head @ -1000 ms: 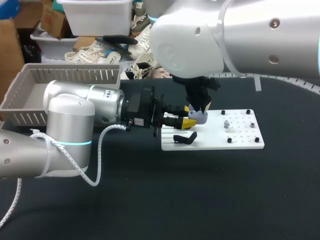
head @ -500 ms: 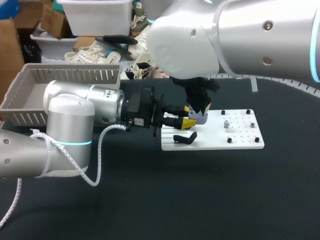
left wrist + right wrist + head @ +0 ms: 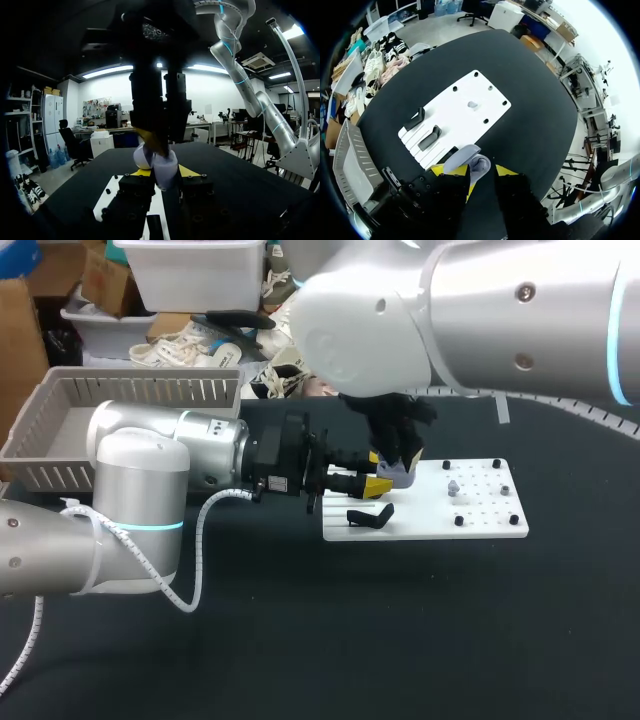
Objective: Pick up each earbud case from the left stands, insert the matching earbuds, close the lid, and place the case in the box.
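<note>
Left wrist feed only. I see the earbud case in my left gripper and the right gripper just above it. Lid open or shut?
Observer: It looks open. The right wrist view looks down on the earbud case, and its lid is swung up beside the cavity, under the right gripper.
Operator: Any earbud on the board?
Observer: Yes, one small grey earbud sits on the white board, on the half away from the stands.
Operator: And the stands?
Observer: There are three black stands side by side at the board's near end. None holds a case.
</note>
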Available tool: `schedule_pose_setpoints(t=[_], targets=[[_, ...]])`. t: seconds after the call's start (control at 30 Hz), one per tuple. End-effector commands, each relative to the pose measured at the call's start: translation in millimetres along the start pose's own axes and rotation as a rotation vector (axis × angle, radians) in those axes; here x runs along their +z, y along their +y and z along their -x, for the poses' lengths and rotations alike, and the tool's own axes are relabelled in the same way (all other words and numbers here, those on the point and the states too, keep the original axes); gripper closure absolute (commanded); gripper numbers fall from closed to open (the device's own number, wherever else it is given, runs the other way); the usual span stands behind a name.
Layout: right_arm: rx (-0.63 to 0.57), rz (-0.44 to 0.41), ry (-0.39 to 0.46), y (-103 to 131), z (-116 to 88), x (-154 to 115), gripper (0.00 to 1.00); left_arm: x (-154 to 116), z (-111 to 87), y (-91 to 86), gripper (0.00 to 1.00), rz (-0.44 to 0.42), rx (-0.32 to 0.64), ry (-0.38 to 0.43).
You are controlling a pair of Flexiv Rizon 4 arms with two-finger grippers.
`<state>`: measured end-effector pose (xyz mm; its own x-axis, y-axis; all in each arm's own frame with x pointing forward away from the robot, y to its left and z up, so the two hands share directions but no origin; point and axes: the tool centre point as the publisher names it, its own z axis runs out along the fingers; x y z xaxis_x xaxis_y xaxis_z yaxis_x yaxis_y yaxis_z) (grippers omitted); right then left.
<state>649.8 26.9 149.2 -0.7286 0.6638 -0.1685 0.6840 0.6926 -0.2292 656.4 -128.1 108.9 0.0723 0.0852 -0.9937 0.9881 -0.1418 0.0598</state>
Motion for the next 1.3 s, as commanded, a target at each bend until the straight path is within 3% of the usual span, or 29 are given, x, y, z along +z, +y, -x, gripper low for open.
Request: schedule_pose_setpoints(t=[0.03,0.37,0.7,1.03,1.3], targets=[[0.002,0.014,0.003,-2,0,-1,0.65,0,-0.7,1.3,1.0,-0.003,0.0,-0.001],[0.021,0.088,-0.018,-24,3,-17,0.63,0,-0.7,1.3,1.0,-0.003,0.0,-0.001],[-0.035,0.314,-0.135,-62,24,-22,0.63,0,-0.7,1.3,1.0,-0.003,0.0,-0.001],[-0.141,0.374,-0.131,-83,56,-6,0.41,0,-0.7,1.3,1.0,-0.003,0.0,-0.001],[-0.181,0.449,-0.071,-85,80,6,0.51,0,-0.7,1.3,1.0,-0.003,0.0,-0.001]])
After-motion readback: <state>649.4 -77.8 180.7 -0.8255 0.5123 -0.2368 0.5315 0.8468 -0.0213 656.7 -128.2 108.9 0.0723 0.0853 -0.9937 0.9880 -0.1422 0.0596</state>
